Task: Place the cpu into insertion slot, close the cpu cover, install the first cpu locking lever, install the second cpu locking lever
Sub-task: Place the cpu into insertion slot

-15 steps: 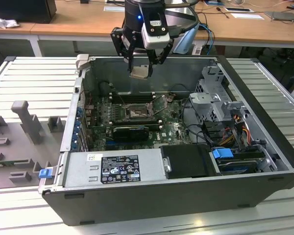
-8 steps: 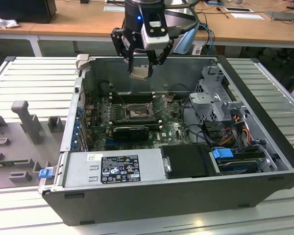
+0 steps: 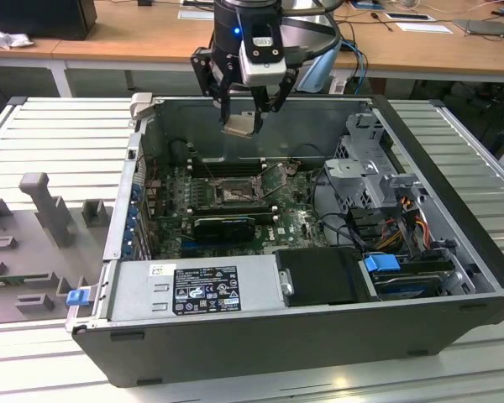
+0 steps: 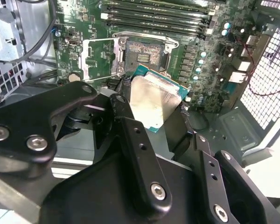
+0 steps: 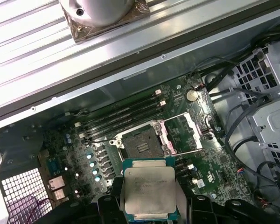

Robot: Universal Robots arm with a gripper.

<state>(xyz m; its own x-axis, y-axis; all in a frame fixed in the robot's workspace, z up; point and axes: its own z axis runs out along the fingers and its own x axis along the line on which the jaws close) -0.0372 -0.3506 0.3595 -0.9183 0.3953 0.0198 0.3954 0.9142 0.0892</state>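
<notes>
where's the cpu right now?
The cpu is clamped in the gripper, above the open computer case in the exterior view, near its far wall. In the first wrist view it hangs over the motherboard, not in the insertion slot.

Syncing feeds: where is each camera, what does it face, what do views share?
Exterior view: off-arm, looking down into the open grey computer case; black gripper holds the small square silvery cpu.
First wrist view: on the wrist, facing the green motherboard past the gripper.
Second wrist view: likewise, over black fingers.
All share the cpu and the dark square insertion slot.
</notes>
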